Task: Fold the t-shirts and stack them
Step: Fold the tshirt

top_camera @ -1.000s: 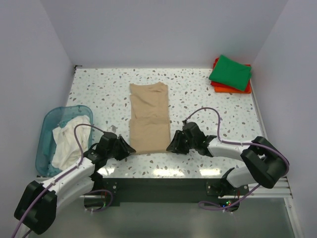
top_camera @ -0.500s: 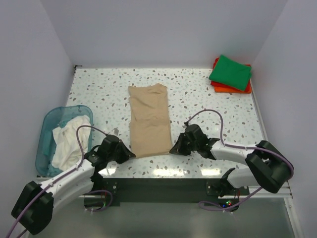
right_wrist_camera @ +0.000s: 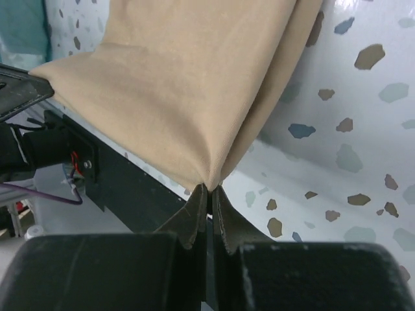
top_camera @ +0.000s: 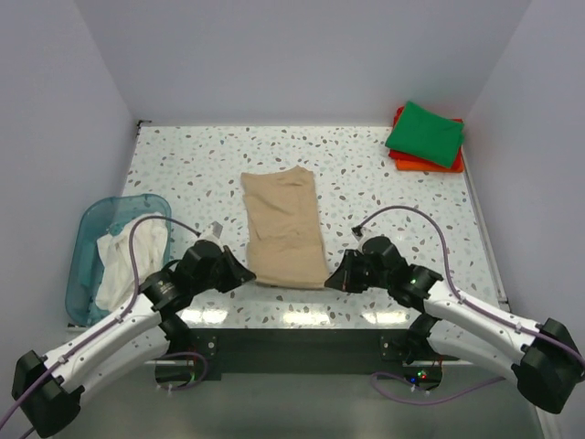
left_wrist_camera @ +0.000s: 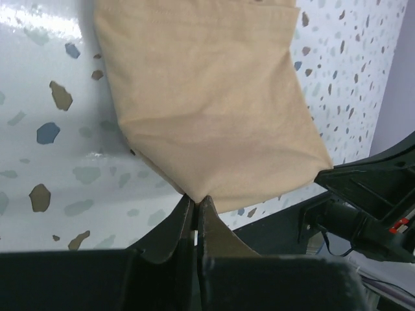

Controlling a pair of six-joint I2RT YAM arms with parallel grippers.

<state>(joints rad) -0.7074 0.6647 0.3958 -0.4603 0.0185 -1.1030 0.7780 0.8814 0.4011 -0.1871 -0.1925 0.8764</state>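
- Broadly: speckled white table [top_camera: 183,165], boxed by walls on left, far and right sides; open only along near edge, above the arm bases.
- Tan t-shirt [top_camera: 286,229] folded to a long strip, mid-table, running from centre to just short of near edge, slightly skewed. Bare tabletop on both flanks and past its far end.
- Teal basket [top_camera: 84,240] against left edge, near corner, close beside left arm; well apart from the tan strip.
- White t-shirt [top_camera: 117,261] crumpled inside that basket.
- Green t-shirt [top_camera: 425,134] folded, far right corner, lying on top of orange-red t-shirt [top_camera: 411,165]; both by right wall, well away from either arm.
- Left gripper [top_camera: 245,274] low at near-left corner of strip; jaws pressed together, tan cloth pinched at the tips [left_wrist_camera: 196,199].
- Right gripper [top_camera: 331,282] low at near-right corner; jaws likewise closed tight on tan fabric [right_wrist_camera: 207,189].
- Near hem stretched between the two pinches, shadow under it in both wrist views; each arm visible past the cloth from the other's wrist camera.
- Nothing lying between grippers and strip; nothing between strip and far-right stack but bare table.
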